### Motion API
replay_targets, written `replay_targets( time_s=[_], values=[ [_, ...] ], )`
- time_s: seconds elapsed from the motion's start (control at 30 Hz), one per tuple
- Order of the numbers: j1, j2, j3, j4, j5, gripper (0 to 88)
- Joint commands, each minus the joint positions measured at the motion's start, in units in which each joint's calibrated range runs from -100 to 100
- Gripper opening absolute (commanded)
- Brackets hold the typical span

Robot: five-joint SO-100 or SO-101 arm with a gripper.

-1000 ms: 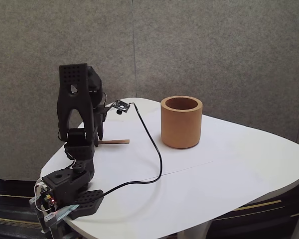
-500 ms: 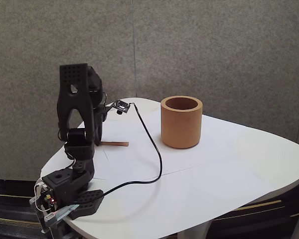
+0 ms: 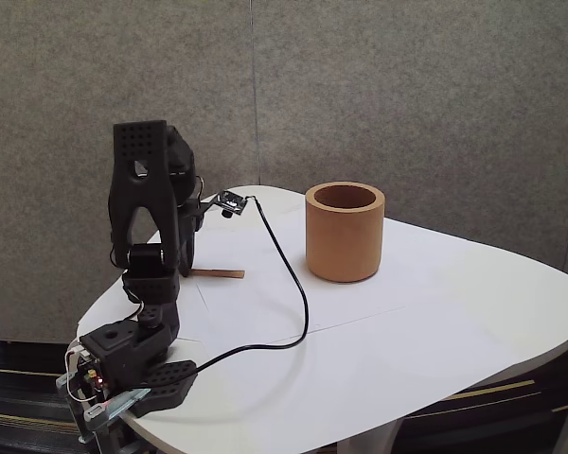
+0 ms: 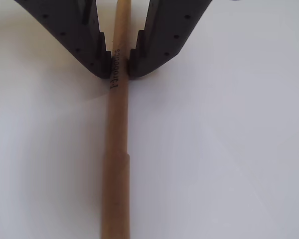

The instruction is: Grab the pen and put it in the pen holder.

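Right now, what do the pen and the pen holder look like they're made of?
Pen: matte orange-brown, wood- or paper-like; in the wrist view a seam steps across the barrel and small dark print runs along it. It could be coated plastic.
Pen holder: thick-walled, matte orange-tan, no glaze or shine, so it looks like terracotta, though cork or moulded plastic can't be ruled out.
End effector: matte black plastic fingers dotted with small holes.

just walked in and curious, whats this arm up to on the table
The arm is bent down over the white table, with its gripper closed around the pen, which lies flat. The pen holder stands upright to the right in the fixed view, apart from the pen. A black cable trails across the table.
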Motion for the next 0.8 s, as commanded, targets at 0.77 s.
replay_targets(
  time_s=[0.77],
  values=[
    [4.5,-4.2,-28.7,20.3,0.3,0.7]
  ],
)
